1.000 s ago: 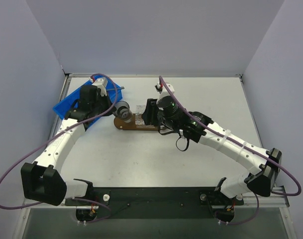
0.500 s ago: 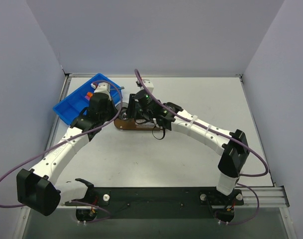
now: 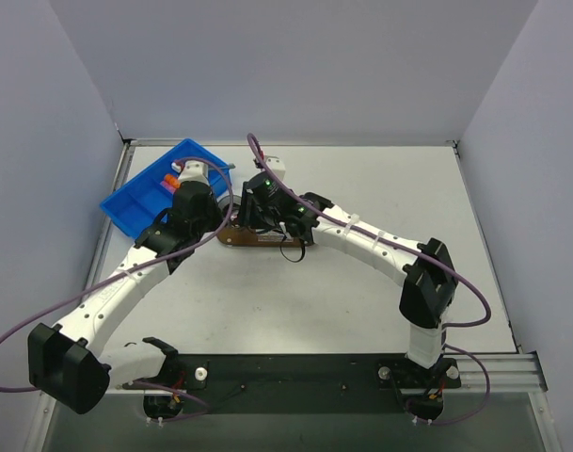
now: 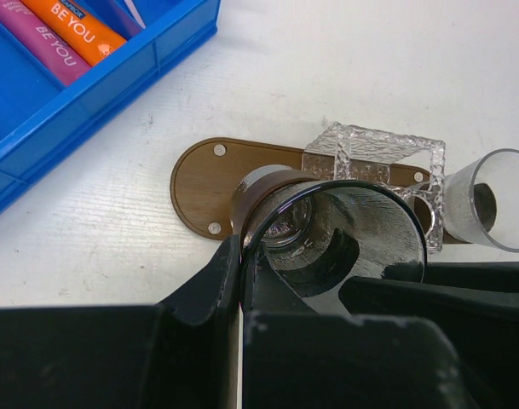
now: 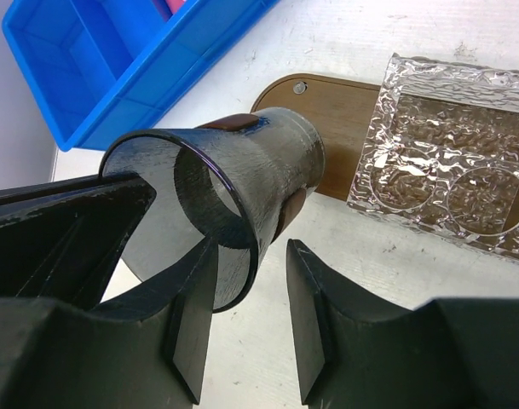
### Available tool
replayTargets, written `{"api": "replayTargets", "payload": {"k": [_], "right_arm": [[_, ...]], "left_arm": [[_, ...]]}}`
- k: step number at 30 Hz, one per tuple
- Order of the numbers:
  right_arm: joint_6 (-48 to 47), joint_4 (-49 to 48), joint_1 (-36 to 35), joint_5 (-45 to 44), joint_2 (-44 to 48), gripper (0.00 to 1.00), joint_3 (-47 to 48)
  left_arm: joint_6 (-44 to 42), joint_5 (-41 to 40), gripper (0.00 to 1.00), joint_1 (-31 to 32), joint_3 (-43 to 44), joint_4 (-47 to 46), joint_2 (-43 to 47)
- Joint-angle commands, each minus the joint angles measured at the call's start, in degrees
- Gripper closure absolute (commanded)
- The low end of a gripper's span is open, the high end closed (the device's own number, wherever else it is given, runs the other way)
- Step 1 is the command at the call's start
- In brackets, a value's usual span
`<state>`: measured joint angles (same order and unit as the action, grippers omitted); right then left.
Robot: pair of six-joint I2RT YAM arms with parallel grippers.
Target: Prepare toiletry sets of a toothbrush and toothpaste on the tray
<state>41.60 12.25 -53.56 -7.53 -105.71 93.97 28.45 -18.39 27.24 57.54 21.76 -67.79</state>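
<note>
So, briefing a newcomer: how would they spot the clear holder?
On the table, find the dark-brown oval tray beside the blue bin. Lying across it is a clear rectangular block, rippled, with two round holes; the cups nearby are smooth and round.

Top view shot from high behind the near edge of the table, pitched down, far out; whole top covered. Left wrist view aimed down, very close on the smoky cup; blue bin seen at 11 o'clock. Right wrist view equally close, bin at 11 o'clock, tray at 1. Bin and tray shared by all three.
</note>
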Motion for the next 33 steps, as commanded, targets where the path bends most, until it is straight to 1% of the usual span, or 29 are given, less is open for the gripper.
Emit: {"api": "replayTargets", "payload": {"k": [1,5,8,9,11,14,16,17,20,21,23,24,27,28,31,33], "right_arm": [[1.20,0.41,0.21,0.32,0.07,0.67,1.39],[1.37,-0.03,0.21,1.38,-0.55,0.71,1.39],[1.46,-0.12,0.82,2.08,-0.72,0.78,1.83],[1.37,-0.21,1.00,2.52,-0.81,0.83,1.83],[1.46,-0.56,1.44,2.87,-0.37,0.88,1.65],[1.11,-1.26,2.05,3.66,0.15,1.00,1.39],[0.59,-2.14,2.50,4.62,0.68,1.00,0.78],[0.32,-2.58,2.67,5.06,0.94,1.00,0.51],[-0.56,-3.63,3.37,5.95,1.82,1.00,-0.46],[-0.82,-3.99,3.46,6.03,2.26,1.00,-0.72],[-1.70,-4.86,3.81,6.82,2.61,1.00,-1.33],[-2.05,-5.13,3.81,7.00,2.96,1.00,-1.51],[-3.28,-6.62,4.17,7.00,3.41,1.00,-2.39],[-3.55,-6.97,4.25,8.66,3.32,1.00,-2.48],[-4.34,-8.03,4.60,10.07,3.41,1.00,-2.92],[-4.69,-9.34,4.87,11.30,3.58,1.00,-3.53]], "left_arm": [[1.44,-2.70,1.00,0.79,0.47,-8.75,3.36],[1.09,-1.82,1.00,1.58,-0.50,-10.77,3.37],[0.56,-1.21,1.00,2.46,-0.94,-11.56,3.28],[0.21,-0.95,1.00,2.64,-0.85,-11.65,3.10],[-0.06,0.28,1.00,2.90,-0.76,-11.91,2.93],[0.03,2.82,1.00,2.90,-0.50,-12.09,2.84],[0.20,3.54,1.00,2.90,-0.50,-12.00,2.75],[0.03,3.97,0.98,2.90,-0.50,-12.18,2.84],[-1.28,5.99,0.84,2.90,-0.41,-12.62,3.19],[-1.55,6.52,0.74,2.90,-0.24,-12.79,3.10],[-2.25,7.40,0.64,2.90,-0.23,-12.97,3.45],[-2.43,8.19,0.61,2.90,-0.32,-12.97,3.54],[-2.78,9.07,0.58,2.90,-0.59,-13.50,3.89],[-2.87,9.25,0.56,2.90,-0.59,-13.67,3.89],[-3.48,9.78,0.52,2.90,-0.41,-13.58,4.07],[-3.84,10.04,0.51,2.90,-0.41,-13.67,4.24]]}}
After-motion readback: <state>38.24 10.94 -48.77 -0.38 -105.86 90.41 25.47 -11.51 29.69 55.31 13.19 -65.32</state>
